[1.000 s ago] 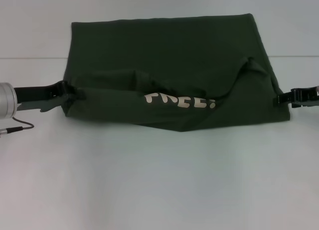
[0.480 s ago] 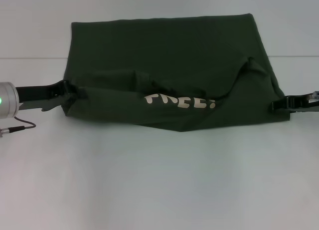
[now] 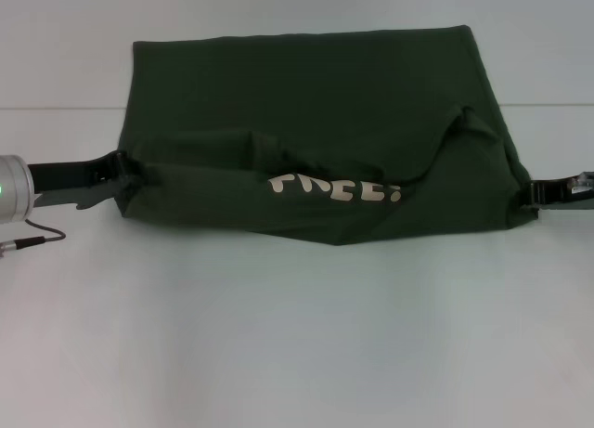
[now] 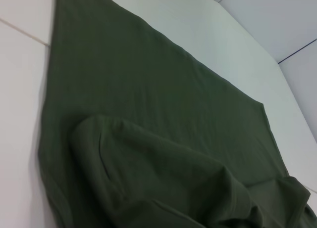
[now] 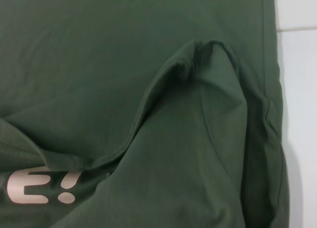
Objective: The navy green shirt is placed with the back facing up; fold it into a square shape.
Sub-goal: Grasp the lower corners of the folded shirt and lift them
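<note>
The navy green shirt [image 3: 306, 103] lies spread across the white table, its near edge folded over so that the cream lettering [image 3: 334, 188] shows. My left gripper [image 3: 125, 171] is at the shirt's left edge, shut on the folded cloth there. My right gripper [image 3: 534, 193] is at the shirt's right edge, just touching or beside the cloth. The left wrist view shows the plain back and a raised fold of the shirt [image 4: 148, 114]. The right wrist view shows the shirt [image 5: 124, 65] with a sleeve fold and part of the lettering [image 5: 39, 188].
The white table [image 3: 297, 335] stretches in front of the shirt. A thin cable [image 3: 32, 239] lies near the left arm at the left side. A seam line [image 3: 56, 108] runs across the surface behind the shirt.
My right gripper dipped slightly, reached in towards the shirt, then drew back to the right; the shirt's near right corner now looks more rounded. The left gripper has stayed put.
</note>
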Action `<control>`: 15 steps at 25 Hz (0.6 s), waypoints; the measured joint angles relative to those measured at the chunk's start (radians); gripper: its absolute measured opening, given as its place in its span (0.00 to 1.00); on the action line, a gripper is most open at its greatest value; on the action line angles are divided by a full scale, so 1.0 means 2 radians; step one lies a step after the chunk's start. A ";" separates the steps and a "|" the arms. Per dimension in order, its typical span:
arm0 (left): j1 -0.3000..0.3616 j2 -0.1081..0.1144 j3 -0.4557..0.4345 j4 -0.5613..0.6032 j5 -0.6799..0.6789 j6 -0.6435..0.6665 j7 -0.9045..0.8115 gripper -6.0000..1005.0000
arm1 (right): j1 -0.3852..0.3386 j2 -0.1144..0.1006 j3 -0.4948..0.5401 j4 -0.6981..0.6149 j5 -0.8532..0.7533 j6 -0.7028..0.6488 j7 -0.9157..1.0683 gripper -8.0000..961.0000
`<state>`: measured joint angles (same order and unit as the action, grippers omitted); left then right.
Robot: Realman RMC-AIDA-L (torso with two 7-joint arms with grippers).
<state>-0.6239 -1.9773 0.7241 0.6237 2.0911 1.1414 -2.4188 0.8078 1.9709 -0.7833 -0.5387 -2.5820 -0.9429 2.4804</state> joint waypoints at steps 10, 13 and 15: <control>0.002 0.009 0.002 0.001 0.009 0.015 0.002 0.04 | -0.025 -0.002 0.004 -0.046 0.030 -0.036 0.000 0.06; 0.004 0.012 -0.001 0.001 0.020 0.012 -0.004 0.04 | -0.035 -0.003 0.004 -0.058 0.041 -0.044 0.000 0.03; 0.005 0.013 -0.001 0.001 0.024 0.008 -0.008 0.04 | -0.038 -0.004 0.004 -0.060 0.043 -0.045 0.000 0.02</control>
<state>-0.6135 -1.9516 0.7215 0.6261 2.1383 1.1568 -2.4356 0.7313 1.9632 -0.7748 -0.6578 -2.4964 -1.0320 2.4804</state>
